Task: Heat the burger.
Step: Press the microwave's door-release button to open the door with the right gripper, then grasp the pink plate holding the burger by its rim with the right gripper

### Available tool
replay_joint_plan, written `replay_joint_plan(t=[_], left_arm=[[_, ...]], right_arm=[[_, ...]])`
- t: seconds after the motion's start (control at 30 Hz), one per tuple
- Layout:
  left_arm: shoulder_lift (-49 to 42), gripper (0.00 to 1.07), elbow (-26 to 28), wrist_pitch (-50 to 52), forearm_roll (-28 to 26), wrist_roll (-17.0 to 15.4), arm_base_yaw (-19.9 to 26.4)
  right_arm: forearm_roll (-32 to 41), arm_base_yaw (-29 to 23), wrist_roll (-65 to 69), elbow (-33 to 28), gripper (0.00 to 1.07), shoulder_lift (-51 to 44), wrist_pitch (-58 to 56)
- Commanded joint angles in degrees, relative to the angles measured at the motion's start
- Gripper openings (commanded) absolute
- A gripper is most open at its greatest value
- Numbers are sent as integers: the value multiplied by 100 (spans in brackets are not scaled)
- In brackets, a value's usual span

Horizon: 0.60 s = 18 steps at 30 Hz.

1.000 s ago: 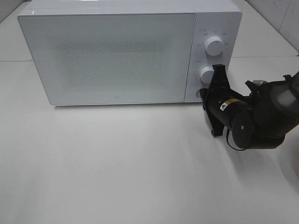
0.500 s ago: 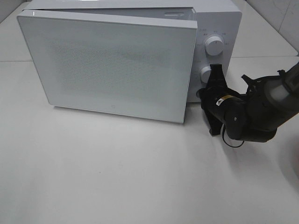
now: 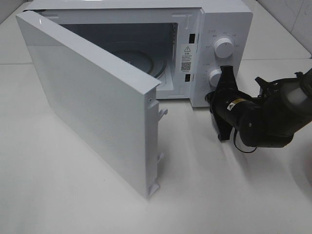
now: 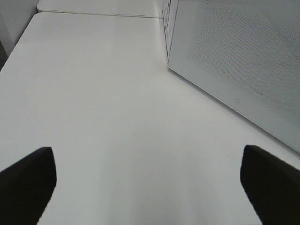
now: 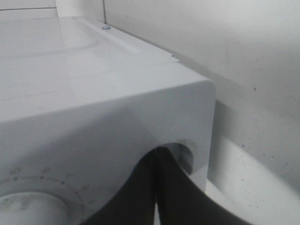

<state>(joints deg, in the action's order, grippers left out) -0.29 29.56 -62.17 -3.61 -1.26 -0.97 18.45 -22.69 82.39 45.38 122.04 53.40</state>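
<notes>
One step done, most left. Boxy white microwave oven (image 3: 228, 24): flat white door (image 3: 92, 107) swung wide, cavity empty, round glass turntable (image 3: 141, 56) bare. Right gripper (image 5: 157, 157): jaws pressed together at round door-release button (image 5: 186, 152). Left gripper (image 4: 149, 183): jaws spread, empty, above white table (image 4: 93, 93). Burger in no view; loading, closing, timer remain, by my judgement.

- The microwave door (image 3: 92, 107), shut a second ago, now stands swung wide open (half a second ago only ajar).
- The turntable (image 3: 132, 54) inside has come into view.
</notes>
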Motion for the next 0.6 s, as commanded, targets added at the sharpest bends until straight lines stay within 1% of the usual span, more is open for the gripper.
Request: replay_joint_plan(t=[0.03,0.33,0.4,0.5,0.57,0.6], left_arm=[[-86,100,6,86,-46,23,-6],[-86,100,6,86,-46,23,-6],[-86,100,6,86,-46,23,-6],[-86,100,6,86,-46,29,-6],[-86,100,6,86,-46,29,-6],[-86,100,6,86,-46,29,-6]], right_arm=[[-178,120,350,40,0,-321,567],[-458,120,453,-384,0,-710,-57],[-688,120,413,-573,0,-974,-464],[-762,120,407,-625,0,-1026,-584],[-1117,120,367,-768,0,-1266,-1226],[-1117,120,367,-768,0,-1266,-1226]])
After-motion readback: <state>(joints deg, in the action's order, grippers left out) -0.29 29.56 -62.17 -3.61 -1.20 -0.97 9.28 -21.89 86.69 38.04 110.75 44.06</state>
